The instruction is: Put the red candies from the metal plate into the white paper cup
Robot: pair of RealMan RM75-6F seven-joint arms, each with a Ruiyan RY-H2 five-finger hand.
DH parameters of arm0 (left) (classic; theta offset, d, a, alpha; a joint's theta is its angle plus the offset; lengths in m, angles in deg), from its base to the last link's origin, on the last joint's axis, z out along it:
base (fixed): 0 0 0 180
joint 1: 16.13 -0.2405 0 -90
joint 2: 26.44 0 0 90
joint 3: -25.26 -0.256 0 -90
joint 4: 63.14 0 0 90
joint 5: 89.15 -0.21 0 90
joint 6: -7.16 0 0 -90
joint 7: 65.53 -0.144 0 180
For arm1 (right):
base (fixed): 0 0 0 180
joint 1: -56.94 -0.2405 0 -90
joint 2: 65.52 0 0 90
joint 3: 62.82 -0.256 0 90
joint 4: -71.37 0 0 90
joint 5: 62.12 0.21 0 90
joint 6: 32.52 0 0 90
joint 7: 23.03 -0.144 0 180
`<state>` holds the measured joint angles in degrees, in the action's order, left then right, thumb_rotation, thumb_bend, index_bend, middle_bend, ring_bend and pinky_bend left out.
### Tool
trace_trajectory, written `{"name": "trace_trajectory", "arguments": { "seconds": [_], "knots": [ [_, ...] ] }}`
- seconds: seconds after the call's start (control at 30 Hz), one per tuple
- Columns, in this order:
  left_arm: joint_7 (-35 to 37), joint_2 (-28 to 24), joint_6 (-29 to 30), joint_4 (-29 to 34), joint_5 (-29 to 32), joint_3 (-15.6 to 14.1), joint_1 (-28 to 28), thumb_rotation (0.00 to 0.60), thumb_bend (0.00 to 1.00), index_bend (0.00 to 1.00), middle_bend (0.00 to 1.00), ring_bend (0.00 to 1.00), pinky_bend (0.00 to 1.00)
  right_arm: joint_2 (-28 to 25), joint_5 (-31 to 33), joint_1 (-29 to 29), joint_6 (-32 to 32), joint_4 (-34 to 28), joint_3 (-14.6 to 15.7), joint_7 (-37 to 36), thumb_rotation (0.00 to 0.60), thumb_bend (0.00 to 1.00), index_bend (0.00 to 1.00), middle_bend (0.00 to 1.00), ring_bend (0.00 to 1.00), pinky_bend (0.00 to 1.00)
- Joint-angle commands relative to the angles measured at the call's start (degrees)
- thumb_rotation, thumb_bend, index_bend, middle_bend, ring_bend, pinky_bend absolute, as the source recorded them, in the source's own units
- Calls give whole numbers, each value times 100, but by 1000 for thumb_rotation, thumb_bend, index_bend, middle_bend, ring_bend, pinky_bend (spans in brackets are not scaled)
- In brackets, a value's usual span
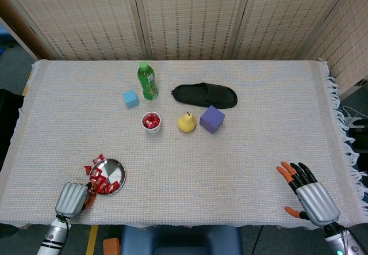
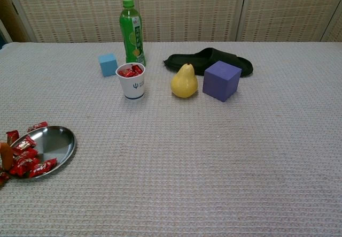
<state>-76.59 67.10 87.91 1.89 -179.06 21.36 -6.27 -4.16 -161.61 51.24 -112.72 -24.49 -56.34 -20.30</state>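
The metal plate lies near the table's front left, with several red candies heaped on its left side and a few spilled past the rim. My left hand is at that rim, its back hiding its fingers. In the chest view one orange fingertip presses among the candies. It seems to grip the plate's edge. The white paper cup stands upright mid-table with red candies inside. At the front right my right hand hovers open, holding nothing.
Around the cup stand a green bottle, a small blue cube, a yellow pear, a purple cube and a black slipper. The table's front edge runs just below both hands.
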Motion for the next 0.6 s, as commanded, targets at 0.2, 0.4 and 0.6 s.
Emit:
{"name": "trace_trajectory", "arguments": {
  "seconds": [0.2,0.4,0.6],
  "knots": [
    [-34,-6,-119,39,4,14,31,600,378,494,999,1000,1000,-11,-19,-3,-11,-8,6,-5,600,47,0,0,0,0],
    [50,126,-341,-130,63,24,88,600,382,489,999,1000,1000,-19,-30,17,-56,-8,8,-13,600,47,0,0,0,0],
    [14,188,-92,-150,-120,71,120,600,381,331,999,1000,1000,-17,-16,6,-30,-5,4,-8,600,47,0,0,0,0]
  ]
}}
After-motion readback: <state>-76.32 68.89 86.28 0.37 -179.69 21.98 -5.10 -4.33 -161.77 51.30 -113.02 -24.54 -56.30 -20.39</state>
